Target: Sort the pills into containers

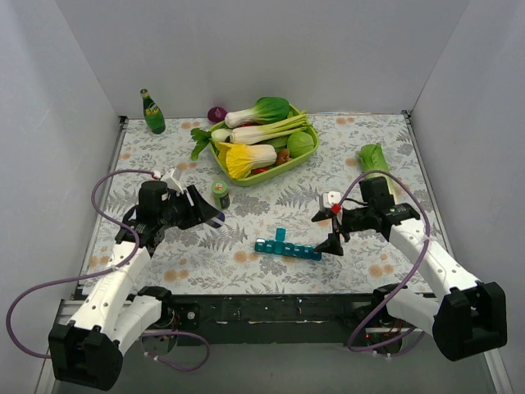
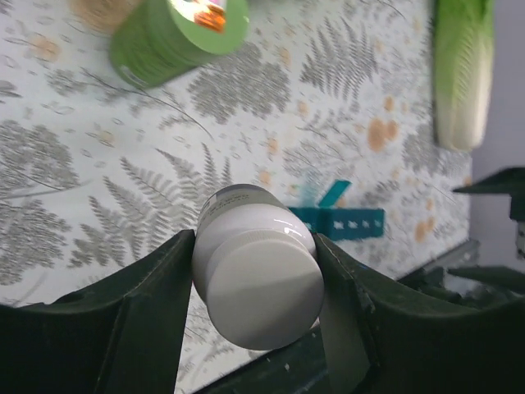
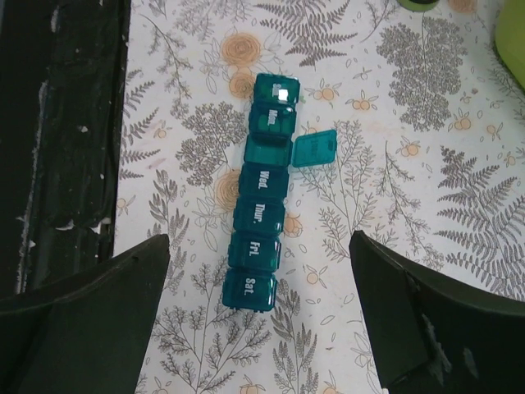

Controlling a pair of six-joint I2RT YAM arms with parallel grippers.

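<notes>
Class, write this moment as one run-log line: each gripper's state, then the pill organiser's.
left gripper: shut on white bottle | right gripper: open, over pill organiser | lid: one open

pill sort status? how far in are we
Early. Done: one lid on the teal pill organiser is flipped open, between Mon and Wed; that compartment looks empty. In hand: the left gripper clamps the white-capped bottle, cap on; the right gripper hangs open over the organiser. Left: uncap the bottle and get pills into compartments; no pills visible anywhere.
</notes>
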